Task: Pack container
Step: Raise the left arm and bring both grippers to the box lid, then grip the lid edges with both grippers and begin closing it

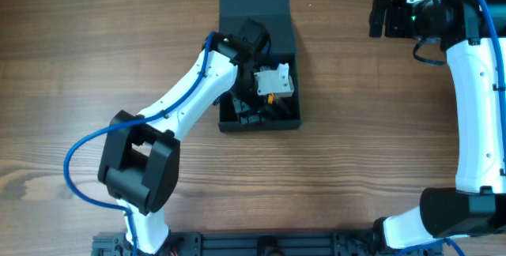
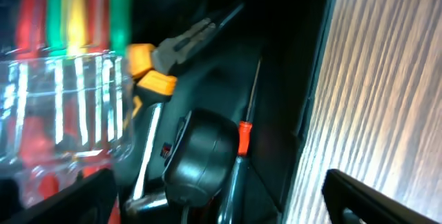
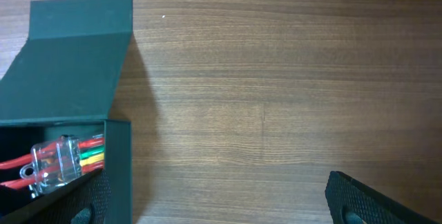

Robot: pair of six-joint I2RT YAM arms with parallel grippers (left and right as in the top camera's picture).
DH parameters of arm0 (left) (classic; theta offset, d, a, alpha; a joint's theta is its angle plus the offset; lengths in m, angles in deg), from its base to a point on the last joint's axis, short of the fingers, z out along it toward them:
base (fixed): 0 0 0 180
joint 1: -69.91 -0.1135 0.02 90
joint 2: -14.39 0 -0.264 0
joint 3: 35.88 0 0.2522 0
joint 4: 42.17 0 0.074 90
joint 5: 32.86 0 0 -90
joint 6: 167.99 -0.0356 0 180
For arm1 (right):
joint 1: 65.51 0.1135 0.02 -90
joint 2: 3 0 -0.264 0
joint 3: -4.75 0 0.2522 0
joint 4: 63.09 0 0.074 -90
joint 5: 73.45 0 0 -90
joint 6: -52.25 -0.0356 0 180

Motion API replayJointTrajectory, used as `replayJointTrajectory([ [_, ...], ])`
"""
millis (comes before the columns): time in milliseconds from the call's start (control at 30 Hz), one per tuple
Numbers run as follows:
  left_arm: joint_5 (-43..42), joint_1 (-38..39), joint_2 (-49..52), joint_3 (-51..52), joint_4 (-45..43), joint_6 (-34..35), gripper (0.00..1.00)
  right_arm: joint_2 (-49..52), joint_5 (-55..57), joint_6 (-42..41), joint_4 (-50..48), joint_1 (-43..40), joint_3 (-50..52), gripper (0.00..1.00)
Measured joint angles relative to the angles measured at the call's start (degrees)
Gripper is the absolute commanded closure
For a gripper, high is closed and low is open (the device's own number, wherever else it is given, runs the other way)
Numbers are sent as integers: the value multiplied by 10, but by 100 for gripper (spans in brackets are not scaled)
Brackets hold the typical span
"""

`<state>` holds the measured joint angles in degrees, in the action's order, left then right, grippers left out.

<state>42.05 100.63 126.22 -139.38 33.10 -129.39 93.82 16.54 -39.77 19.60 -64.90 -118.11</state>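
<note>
The container (image 1: 289, 43), a dark box with its flap lid (image 1: 254, 7) laid open at the back, sits at the table's centre. My left gripper (image 1: 251, 102) is above it, open; its fingers (image 2: 76, 196) stand wide apart with nothing gripped. Below it lie a clear case of coloured screwdrivers (image 2: 62, 79), orange-handled pliers (image 2: 179, 44), a round black tool (image 2: 200, 155) and a thin screwdriver (image 2: 243, 137). My right gripper (image 1: 385, 16) hovers open at the far right over bare wood. In its wrist view the container (image 3: 69, 58) and the clear case (image 3: 62, 158) show at the left.
The container's near wall (image 2: 311, 79) runs just inside my left gripper's right finger, with wooden table (image 2: 387, 79) beyond it. The left arm (image 1: 182, 102) crosses the table from the front left. The right arm (image 1: 474, 106) stands along the right edge.
</note>
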Motion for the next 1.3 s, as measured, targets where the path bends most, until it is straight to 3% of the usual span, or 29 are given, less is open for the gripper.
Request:
replayJointTrajectory([
  [67, 4, 0, -14, -12, 8, 25, 0, 0, -4, 0, -2, 0, 0, 8],
  [200, 18, -3, -70, -58, 21, 107, 1, 0, -13, -13, -40, 0, 0, 63],
  [233, 19, -6, -80, -67, 21, 126, 7, 0, -16, -20, -56, 0, 0, 77],
  [300, 19, -24, -103, -86, 21, 184, 14, 0, -27, -36, -84, 0, 0, 87],
  [367, 14, -65, -118, -97, 19, 240, 24, 0, -40, -55, -104, 0, 0, 90],
  [467, -19, -137, -120, -99, 12, 310, 51, 3, -55, -68, -122, 0, 0, 94],
  [700, -112, -289, -106, -99, -45, 443, 95, 61, -113, -82, -123, 0, 0, 96],
  [1033, -178, -324, -49, -99, -68, 519, 96, 189, -234, -83, -106, 0, 0, 96],
  [1300, -256, -324, 54, -99, -104, 559, 96, 227, -271, -82, -85, 0, 0, 96],
])
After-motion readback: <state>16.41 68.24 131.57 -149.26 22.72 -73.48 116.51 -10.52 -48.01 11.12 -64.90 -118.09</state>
